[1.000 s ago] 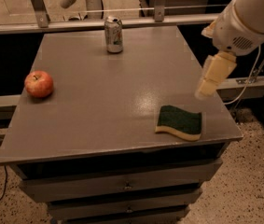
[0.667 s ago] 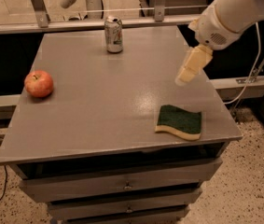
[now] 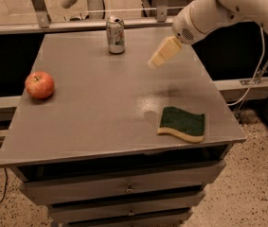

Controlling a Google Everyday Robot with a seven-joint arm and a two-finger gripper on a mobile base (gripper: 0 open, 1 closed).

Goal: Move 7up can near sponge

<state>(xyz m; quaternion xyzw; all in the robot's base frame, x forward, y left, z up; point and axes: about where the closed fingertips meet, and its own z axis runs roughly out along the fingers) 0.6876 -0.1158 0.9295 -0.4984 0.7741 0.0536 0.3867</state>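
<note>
The end effector (image 3: 156, 60) hangs at upper right, empty; I cannot tell how open. Go left and grab the can (image 3: 116, 35) by its middle.

A single camera looks down from a raised spot in front of the flat grey table top (image 3: 100, 126), tilted obliquely toward its far edge. It stands near enough for the whole top to fill the frame (grey drawer fronts (image 3: 124, 188) below, speckled floor (image 3: 259, 193) at the right). The silvery-white 7up can (image 3: 116, 34) marks the far edge, the dark green wavy-edged sponge (image 3: 183, 123) the front right, and the pale beige gripper (image 3: 159, 56) hangs in from the upper right.
</note>
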